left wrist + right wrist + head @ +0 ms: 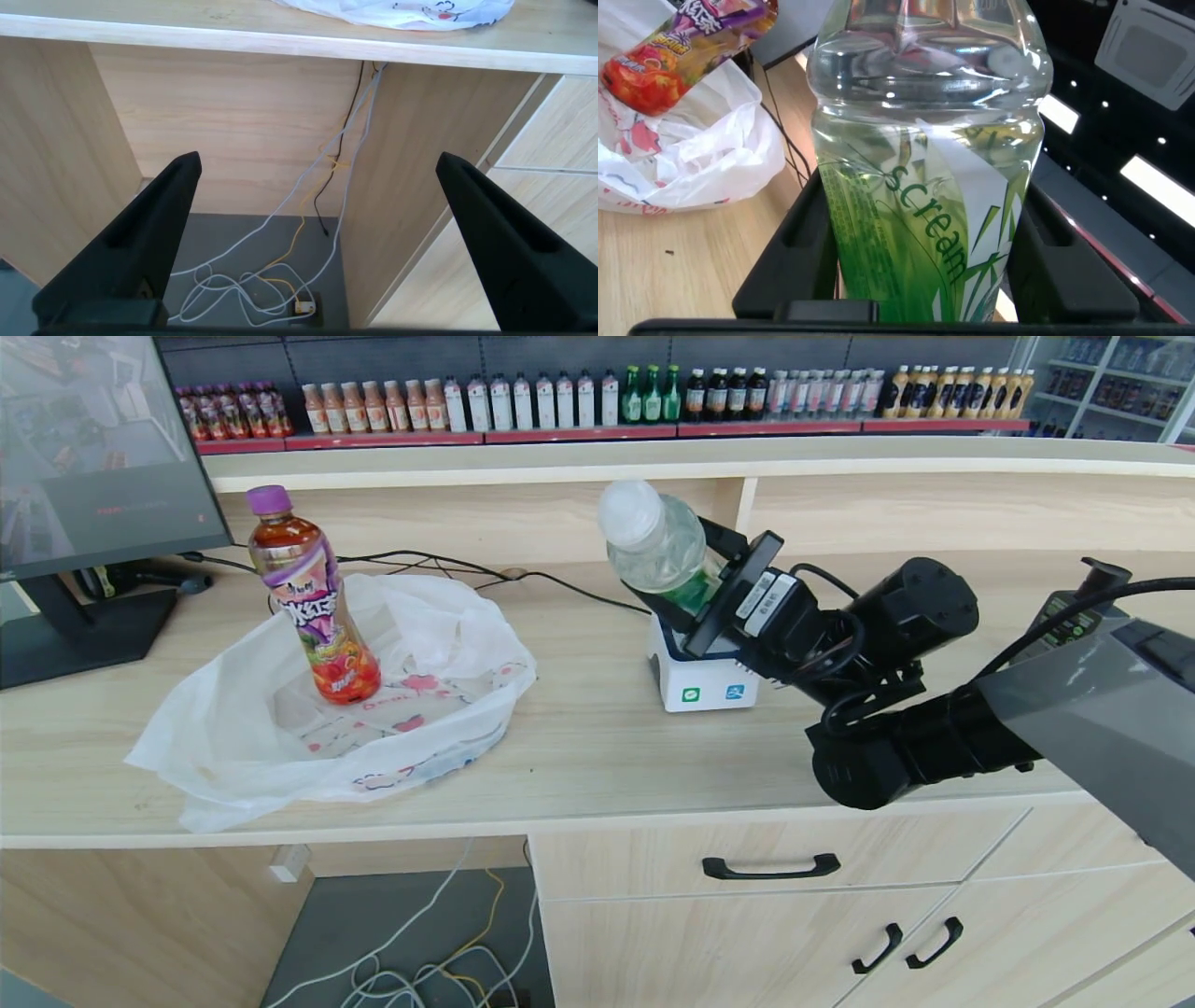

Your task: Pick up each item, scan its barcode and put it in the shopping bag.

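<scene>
The left gripper [318, 168] is held higher than the pale wooden worktop [597, 765]. Its black fingers are spread wide apart, facing an open bay where white and yellow cables [271, 280] lie on the floor. On the worktop's left part lies a crumpled white plastic shopping bag [233, 747], with a purple-capped bottle of red drink [313, 607] standing upright in it. Further right, the right gripper [695, 583] is clamped on a clear water bottle with a green label [653, 537], tilted just above a small white box scanner [700, 686]. Behind, a dark monitor [93, 439] stands at the left, and a row of bottled drinks [560, 401] lines the back shelf.
</scene>
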### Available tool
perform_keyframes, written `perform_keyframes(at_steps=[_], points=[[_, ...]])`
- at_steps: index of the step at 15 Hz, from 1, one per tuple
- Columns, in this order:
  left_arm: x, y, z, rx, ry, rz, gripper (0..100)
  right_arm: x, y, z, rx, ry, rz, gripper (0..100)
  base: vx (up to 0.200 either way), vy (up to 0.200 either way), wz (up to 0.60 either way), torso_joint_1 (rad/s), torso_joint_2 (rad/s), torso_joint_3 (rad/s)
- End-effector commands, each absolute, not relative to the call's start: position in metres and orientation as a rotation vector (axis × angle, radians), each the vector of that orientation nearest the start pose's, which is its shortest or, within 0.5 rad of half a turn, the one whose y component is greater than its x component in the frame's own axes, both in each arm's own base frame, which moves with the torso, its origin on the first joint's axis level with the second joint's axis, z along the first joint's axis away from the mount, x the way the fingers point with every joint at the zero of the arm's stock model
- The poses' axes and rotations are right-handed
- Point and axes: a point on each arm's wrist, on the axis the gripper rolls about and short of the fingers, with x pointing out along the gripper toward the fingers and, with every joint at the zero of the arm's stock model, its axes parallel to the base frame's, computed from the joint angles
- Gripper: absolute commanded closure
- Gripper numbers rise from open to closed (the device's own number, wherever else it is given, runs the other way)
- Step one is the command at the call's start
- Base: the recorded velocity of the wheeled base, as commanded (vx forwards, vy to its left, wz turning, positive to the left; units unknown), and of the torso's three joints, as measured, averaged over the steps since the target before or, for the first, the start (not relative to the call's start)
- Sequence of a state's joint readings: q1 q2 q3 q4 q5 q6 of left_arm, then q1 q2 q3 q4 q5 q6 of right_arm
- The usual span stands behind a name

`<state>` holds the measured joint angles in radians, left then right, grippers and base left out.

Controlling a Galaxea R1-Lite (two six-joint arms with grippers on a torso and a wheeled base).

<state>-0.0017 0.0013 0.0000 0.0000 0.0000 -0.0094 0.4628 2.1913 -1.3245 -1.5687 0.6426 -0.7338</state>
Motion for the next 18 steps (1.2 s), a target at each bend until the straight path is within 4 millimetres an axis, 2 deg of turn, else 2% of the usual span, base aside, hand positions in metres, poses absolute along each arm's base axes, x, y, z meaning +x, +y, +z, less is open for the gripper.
perform_keyframes(at_steps=[1, 7, 11, 15, 18], points=[[-0.023, 0.000, 0.076, -0.009, 0.002, -0.002, 0, 0.362, 0.206, 0.229, -0.673, -1.103, 0.736, 100, 0.000, 0.000, 0.00, 0.000, 0.00, 0.000], [-0.023, 0.000, 0.076, -0.009, 0.002, -0.002, 0, 0.337, 0.224, 0.234, -0.474, -0.972, 0.668, 100, 0.000, 0.000, 0.00, 0.000, 0.00, 0.000], [-0.023, 0.000, 0.076, -0.009, 0.002, -0.002, 0, 0.313, 0.223, 0.232, -0.337, -0.837, 0.643, 100, 0.000, 0.000, 0.00, 0.000, 0.00, 0.000], [-0.023, 0.000, 0.076, -0.011, 0.002, -0.002, 0, 0.293, 0.228, 0.247, -0.214, -0.829, 0.670, 100, 0.000, 0.000, 0.00, 0.000, 0.00, 0.000], [-0.023, 0.000, 0.076, -0.009, 0.002, -0.002, 0, 0.282, 0.229, 0.256, -0.063, -0.768, 0.579, 100, 0.000, 0.000, 0.00, 0.000, 0.00, 0.000]])
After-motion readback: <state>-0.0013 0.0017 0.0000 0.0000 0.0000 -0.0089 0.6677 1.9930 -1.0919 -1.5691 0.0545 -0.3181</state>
